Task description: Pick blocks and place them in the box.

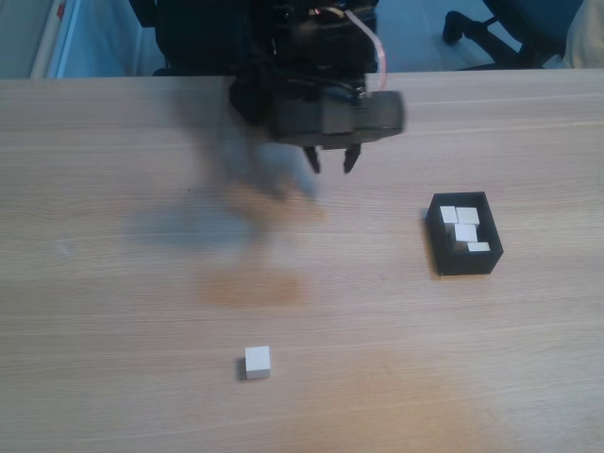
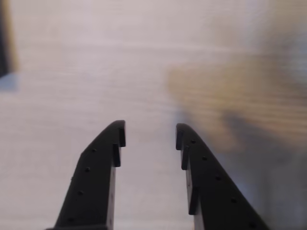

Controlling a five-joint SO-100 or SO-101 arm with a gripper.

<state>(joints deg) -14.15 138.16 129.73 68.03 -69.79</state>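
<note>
The tool (image 1: 331,161) hangs above the counter (image 1: 113,311) near its far edge in the fixed view, its two dark fingertips pointing down and parted with nothing between them. The wrist view shows the same: both black fingers (image 2: 98,172) spread with a clear gap of bare wood grain between their tips, gripping nothing. The arm (image 1: 311,57) above it is blurred in the fixed view, and a soft shadow lies on the wood to its left.

To the right in the fixed view, well apart from the tool, sits the black box (image 1: 443,247), an open-topped tray holding several white blocks (image 1: 466,231) crowded together; their exact count is hard to tell. One lone white block (image 1: 258,361) rests on the counter towards the near edge, well apart from both box and tool. A dark edge (image 2: 4,40) shows at the left border of the wrist view; what it is cannot be told.
</note>
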